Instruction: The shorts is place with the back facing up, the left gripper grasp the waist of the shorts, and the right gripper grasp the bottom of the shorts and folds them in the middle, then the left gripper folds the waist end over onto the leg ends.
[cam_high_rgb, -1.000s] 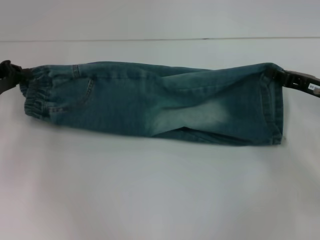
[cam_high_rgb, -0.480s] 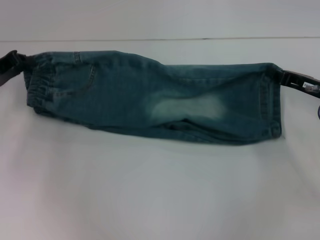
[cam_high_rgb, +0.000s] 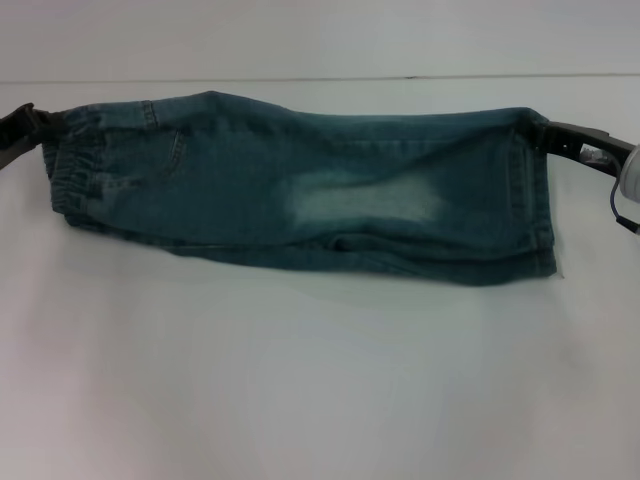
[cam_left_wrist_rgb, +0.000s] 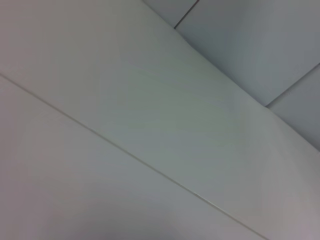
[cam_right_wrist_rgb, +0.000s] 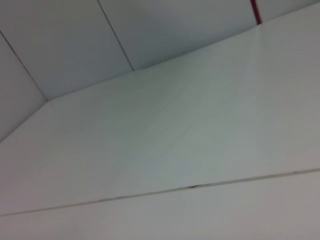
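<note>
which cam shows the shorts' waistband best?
Head view: the waistband shows at the left end of the shorts, beside the left gripper. Both wrist views show only bare white surfaces, no shorts.

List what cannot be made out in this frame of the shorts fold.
- Left gripper, head view: mostly cut off by the picture's edge; its fingertips are hidden at the waistband, so the grip is unclear.
- Right gripper, head view: its fingertips are hidden at the hem of the shorts.
- Underside of the folded shorts: hidden by the top layer.
- Both wrist views: only bare white surfaces, no shorts or fingers.
</note>
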